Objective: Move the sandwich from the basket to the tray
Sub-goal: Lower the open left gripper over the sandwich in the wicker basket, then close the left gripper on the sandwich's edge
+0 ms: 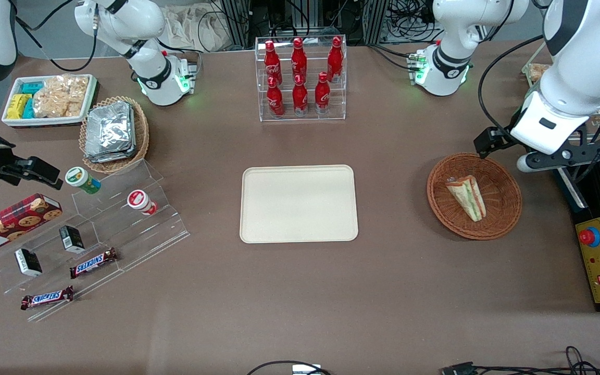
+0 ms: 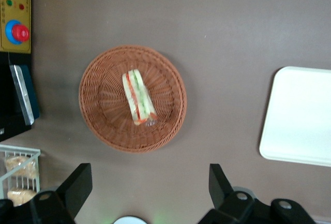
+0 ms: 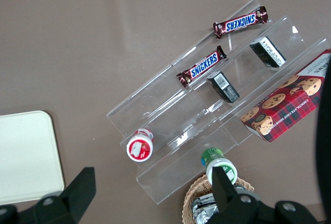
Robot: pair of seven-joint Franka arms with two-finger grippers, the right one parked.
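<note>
My gripper [image 2: 147,193] hangs high over the table with its fingers [image 2: 77,185] spread wide and holding nothing, just off the rim of the basket [image 2: 103,125] at the working arm's end of the table. The sandwich [image 2: 138,98] lies flat inside the basket, near its middle, a wrapped wedge with its striped cut face turned up. The tray [image 1: 299,204] sits bare at the table's centre, well apart from the basket, nothing between the two.

I judge the sandwich to be light and soft: pale bread that will dent under a hard squeeze, in clear film that looks slick and may let it slide between the pads. The wrap bunches into a small tail at one end, a poor place to grab, since it could tear or let the wedge swing.

I would come straight down over the middle of the wedge, turn the wrist so the fingers straddle it across its short width, and close on the two bread sides with just enough pressure to hold. The basket's wall is low and the wedge lies clear of it, so there looks to be room for both fingers. The weave beneath may catch a fingertip if I go too deep.
</note>
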